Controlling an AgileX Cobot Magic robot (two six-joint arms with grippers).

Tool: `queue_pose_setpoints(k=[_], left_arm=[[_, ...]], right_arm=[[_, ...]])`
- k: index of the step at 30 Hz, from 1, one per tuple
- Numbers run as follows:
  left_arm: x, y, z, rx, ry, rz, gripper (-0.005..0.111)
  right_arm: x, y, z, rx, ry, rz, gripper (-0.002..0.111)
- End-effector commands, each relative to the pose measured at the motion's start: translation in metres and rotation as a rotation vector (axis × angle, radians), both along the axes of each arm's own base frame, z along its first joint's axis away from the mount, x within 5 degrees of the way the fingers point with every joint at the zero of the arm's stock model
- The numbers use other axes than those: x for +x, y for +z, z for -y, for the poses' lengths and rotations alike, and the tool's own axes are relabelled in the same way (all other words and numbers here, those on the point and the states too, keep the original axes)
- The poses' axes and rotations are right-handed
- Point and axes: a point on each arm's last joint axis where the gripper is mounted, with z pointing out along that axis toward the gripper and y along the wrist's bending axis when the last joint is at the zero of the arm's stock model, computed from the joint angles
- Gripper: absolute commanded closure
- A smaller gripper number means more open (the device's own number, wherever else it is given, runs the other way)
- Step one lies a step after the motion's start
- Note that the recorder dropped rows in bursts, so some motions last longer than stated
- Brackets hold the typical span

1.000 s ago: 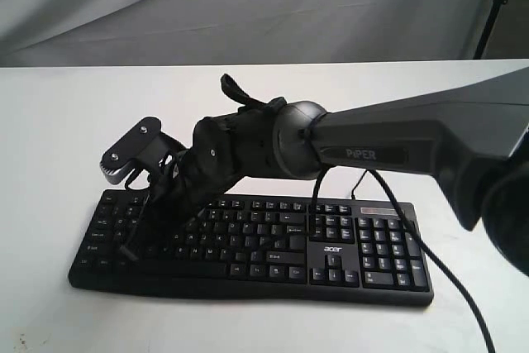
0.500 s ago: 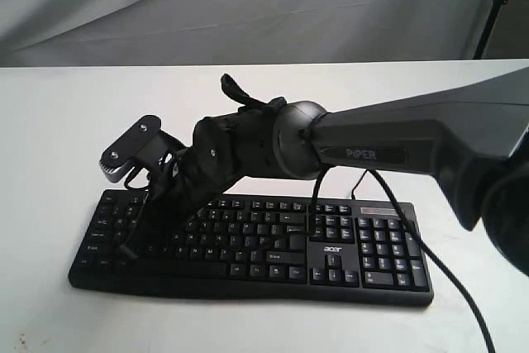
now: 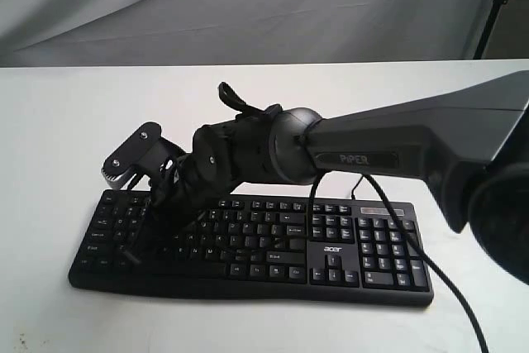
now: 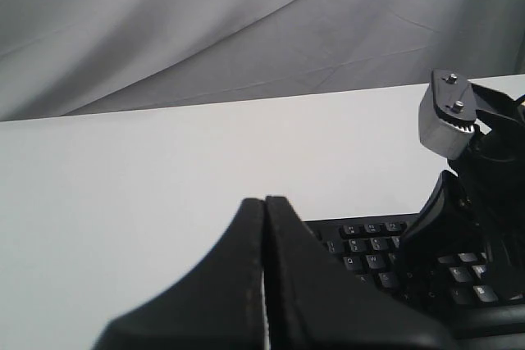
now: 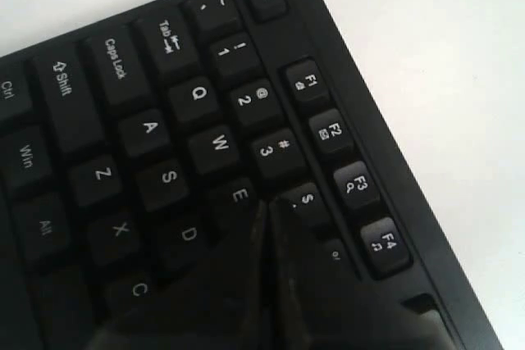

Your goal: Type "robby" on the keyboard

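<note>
The wide black keyboard (image 3: 273,245) lies on the white table near its front edge. My right arm reaches across it to its left end. In the right wrist view the right gripper (image 5: 267,204) is shut with nothing in it. Its joined tips sit over the keyboard (image 5: 148,129) between the E key (image 5: 239,195) and the 4 key, hiding the R key. In the exterior view the right gripper (image 3: 149,225) points down onto the left letter keys. My left gripper (image 4: 264,202) is shut and empty, apart from the keyboard (image 4: 369,247), off its left end.
A thin black cable (image 3: 430,262) runs from the arm over the number pad and off the front right. A grey cloth backdrop (image 3: 248,6) hangs behind the table (image 3: 66,121). The right arm's silver wrist camera mount (image 4: 447,125) shows in the left wrist view.
The right arm has shifted slightly lower over the keyboard's left keys. Its gripper stays shut.
</note>
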Motion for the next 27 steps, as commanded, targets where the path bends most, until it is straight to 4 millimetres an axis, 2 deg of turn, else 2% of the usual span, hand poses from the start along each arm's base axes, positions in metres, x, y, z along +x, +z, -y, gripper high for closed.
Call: queue_pose_setpoints(k=[1, 2, 7, 11, 16, 22, 27], left_arm=[[0.000, -0.001, 0.000, 0.001, -0.006, 0.005, 0.107], [0.000, -0.001, 0.000, 0.001, -0.006, 0.005, 0.107], [0.000, -0.001, 0.000, 0.001, -0.006, 0.005, 0.107], [0.000, -0.001, 0.000, 0.001, -0.006, 0.005, 0.107], [0.000, -0.001, 0.000, 0.001, -0.006, 0.005, 0.107], [0.000, -0.001, 0.000, 0.001, -0.006, 0.005, 0.107], [0.000, -0.001, 0.000, 0.001, -0.006, 0.005, 0.107]], right_arm=[[0.001, 0.003, -0.001, 0.002, 0.007, 0.015, 0.108], [0.001, 0.004, -0.001, 0.005, 0.006, 0.018, 0.108], [-0.002, 0.048, 0.001, 0.065, 0.009, 0.065, 0.108], [-0.007, 0.067, 0.006, 0.040, 0.042, 0.067, 0.108], [-0.004, 0.068, 0.017, -0.023, -0.009, 0.042, 0.108], [0.006, 0.056, 0.043, -0.062, -0.073, -0.009, 0.108], [0.001, 0.047, 0.064, -0.056, -0.109, 0.007, 0.108]])
